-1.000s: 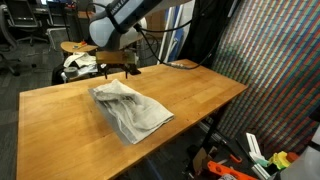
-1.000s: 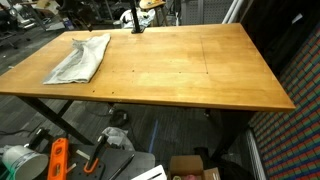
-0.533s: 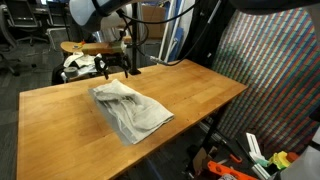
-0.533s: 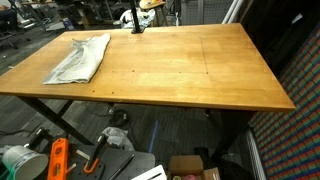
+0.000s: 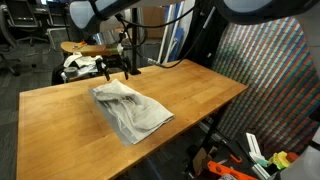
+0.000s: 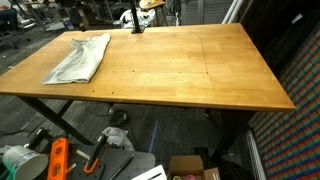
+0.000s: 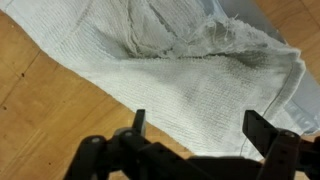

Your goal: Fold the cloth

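**Pincer wide over a rumpled cloth, fold not yet made**

The gripper hovers just above the far end of the cloth. In the wrist view, the gripper has its fingers spread wide with nothing between them. The cloth fills the view beneath it, with wrinkles and a ragged hem showing. In both exterior views it lies near one end of the wooden table, close to the edge, as a loose, lumpy oblong. My read is that nothing tidy is done yet. No edge is pinched and no clean crease shows, so the grasp, the carry-over and the flattening all remain.
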Robot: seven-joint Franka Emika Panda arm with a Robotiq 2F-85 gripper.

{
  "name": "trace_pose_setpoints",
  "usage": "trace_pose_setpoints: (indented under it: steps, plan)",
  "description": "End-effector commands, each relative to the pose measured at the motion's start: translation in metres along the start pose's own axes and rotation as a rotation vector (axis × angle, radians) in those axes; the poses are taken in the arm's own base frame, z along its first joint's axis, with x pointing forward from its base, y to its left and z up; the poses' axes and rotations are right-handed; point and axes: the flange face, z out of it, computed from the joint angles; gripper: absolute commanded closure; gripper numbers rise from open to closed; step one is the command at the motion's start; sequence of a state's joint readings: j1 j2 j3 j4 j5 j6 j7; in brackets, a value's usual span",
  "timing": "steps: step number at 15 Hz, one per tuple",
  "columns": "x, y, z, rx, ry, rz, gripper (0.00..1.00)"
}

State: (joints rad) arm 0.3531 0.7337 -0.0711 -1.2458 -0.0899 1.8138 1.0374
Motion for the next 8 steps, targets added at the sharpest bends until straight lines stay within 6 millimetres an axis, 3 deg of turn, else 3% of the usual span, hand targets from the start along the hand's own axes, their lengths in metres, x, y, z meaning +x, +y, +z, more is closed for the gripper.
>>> trace_pose_setpoints:
  steps: [1, 8]
  plan:
    - [0.002, -0.014, -0.014, -0.066, 0.034, 0.180, 0.00]
    - [0.009, -0.032, -0.001, -0.105, -0.048, 0.416, 0.00]
